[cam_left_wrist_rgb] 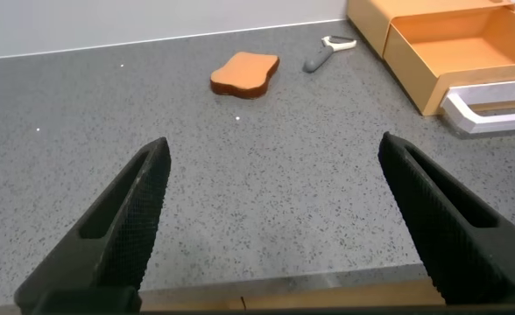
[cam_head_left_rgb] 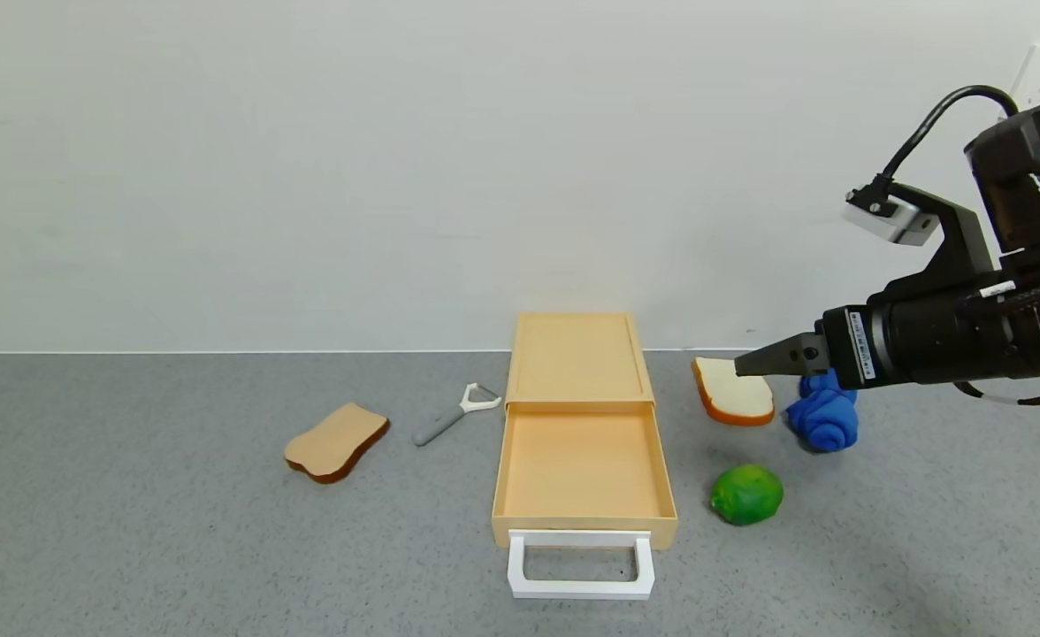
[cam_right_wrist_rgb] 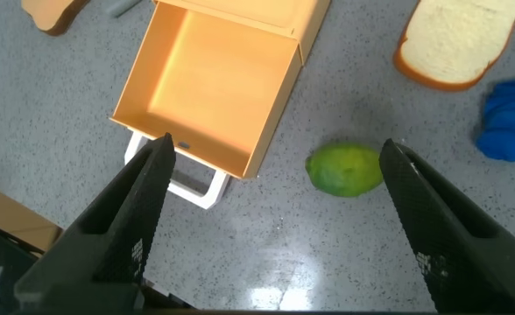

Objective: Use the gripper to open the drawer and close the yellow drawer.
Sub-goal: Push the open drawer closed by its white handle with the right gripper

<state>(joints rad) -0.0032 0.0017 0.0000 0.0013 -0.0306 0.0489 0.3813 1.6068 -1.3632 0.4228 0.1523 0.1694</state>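
pale yellow-tan drawer (cam_head_left_rgb: 580,469) with a white rectangular loop handle (cam_head_left_rgb: 581,564) sits pulled out toward the near side of its flat matching case (cam_head_left_rgb: 578,358), mid-table. right black gripper (cam_head_left_rgb: 744,364) hangs raised at the right, jaws spread wide, touching nothing, above a white bread slice (cam_head_left_rgb: 732,390), a blue cloth (cam_head_left_rgb: 825,418) and a green lime (cam_head_left_rgb: 747,495). left gripper (cam_left_wrist_rgb: 275,219), fingers apart, hovers over grey table (cam_left_wrist_rgb: 266,166) well left of the drawer.

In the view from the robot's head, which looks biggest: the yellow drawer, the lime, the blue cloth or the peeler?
1. yellow drawer, by far.
2. peeler, long but thin.
3. lime and blue cloth look about alike; the right claw partly hides the cloth.
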